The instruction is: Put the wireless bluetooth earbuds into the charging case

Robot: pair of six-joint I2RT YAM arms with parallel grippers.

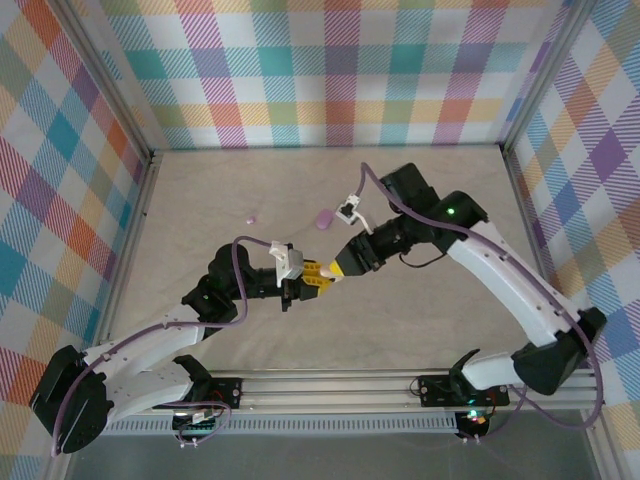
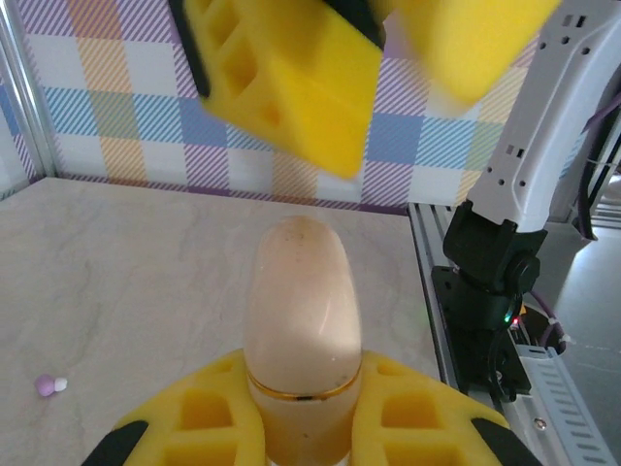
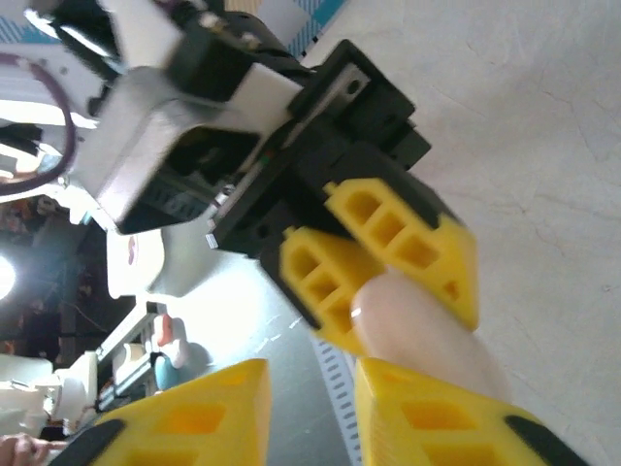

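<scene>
Mid-table, top view: left gripper [image 1: 300, 284] and right gripper [image 1: 335, 268] sat tip to tip. Behind them on the table [image 1: 200, 190] lay a purple case [image 1: 323, 220] and, further left, a purple bud [image 1: 250, 217], both well apart from the arms. The held object was unclear from above.

Left wrist view resolved it: left jaws were clamped on a closed cream case [image 2: 303, 320] that protruded past the fingertips, with the right fingers blurred just above.

Right wrist view: right jaws stood part-open with a clear gap. The cream case was just beside one finger; contact could not be told.
</scene>
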